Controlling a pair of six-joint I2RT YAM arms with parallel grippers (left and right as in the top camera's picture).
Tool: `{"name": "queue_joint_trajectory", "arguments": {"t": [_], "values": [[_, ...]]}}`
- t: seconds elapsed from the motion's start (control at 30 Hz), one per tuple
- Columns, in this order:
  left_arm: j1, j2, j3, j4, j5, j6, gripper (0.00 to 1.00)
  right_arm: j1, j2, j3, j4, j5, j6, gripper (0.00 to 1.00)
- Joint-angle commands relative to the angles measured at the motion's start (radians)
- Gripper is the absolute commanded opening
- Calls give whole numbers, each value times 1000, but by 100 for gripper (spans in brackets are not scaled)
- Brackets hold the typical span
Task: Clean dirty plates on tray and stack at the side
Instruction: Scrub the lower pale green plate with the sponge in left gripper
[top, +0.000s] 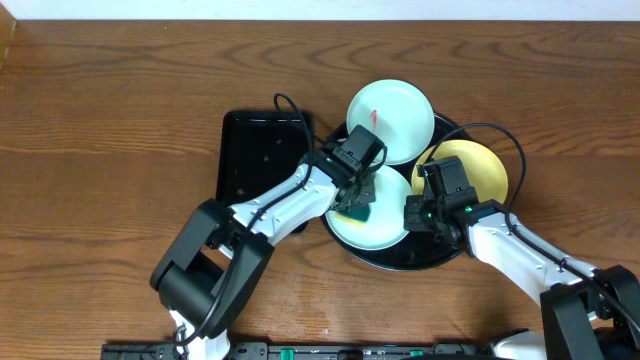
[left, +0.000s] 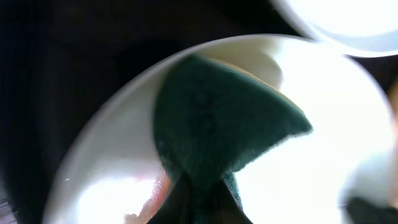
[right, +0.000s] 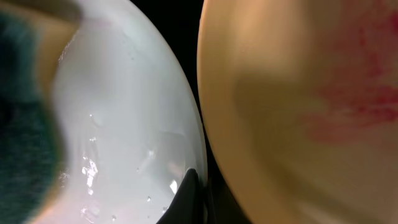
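1. Green sponge (left: 224, 124) is pinched at its near corner by the left gripper (left: 202, 202). The jaws are clamped on it, and the sponge face is pressed onto the front plate (top: 385, 232).
2. Front plate: pale mint-white, lying in the near-left part of the round black tray (top: 425, 260). The right wrist view shows a wet sheen and droplets on it. A red smear (left: 158, 185) sits just beside the fingers at the sponge's edge, not yet wiped.
3. Right gripper (top: 420, 212) is at the front plate's right rim, between it and the yellow plate (top: 482, 168). The jaws are closed, perhaps on the rim.
4. Yellow plate: on the tray's right side, just beside the front plate, with a diffuse red stain across it. Rear plate (top: 392, 118): mint-white, overhanging the tray's far rim, with a small red mark.
5. Rectangular tray (top: 255, 150) lies left of the round one on the wooden table (top: 120, 120). No plate is stacked at the side.
6. Judgement: the step in hand is scrubbing the first of three plates, so the task is early.
7. Next move, as I read it: draw the sponge back over the smear under the wrist while the plate is kept from sliding on the glossy tray. A loose plate could skate into the yellow one.
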Motion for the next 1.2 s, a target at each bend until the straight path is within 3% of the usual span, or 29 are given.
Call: {"name": "queue_joint_trajectory", "arguments": {"t": [0.0,0.3,0.6,0.97,1.17], "values": [[-19,47,-5,94,146,5,8,15,24,-10,-18,34,-14,1],[-82,58,-5,119,245,-2,8,15,24,-10,-17,34,-14,1],[-95,58,-5,39,259,30,8,15,24,-10,-18,34,-14,1],[65,55,-3,-248,-180,9,7,15,24,-10,-20,34,-14,1],[78,54,1,-321,-365,10,8,15,24,-10,-21,34,-14,1]]}}
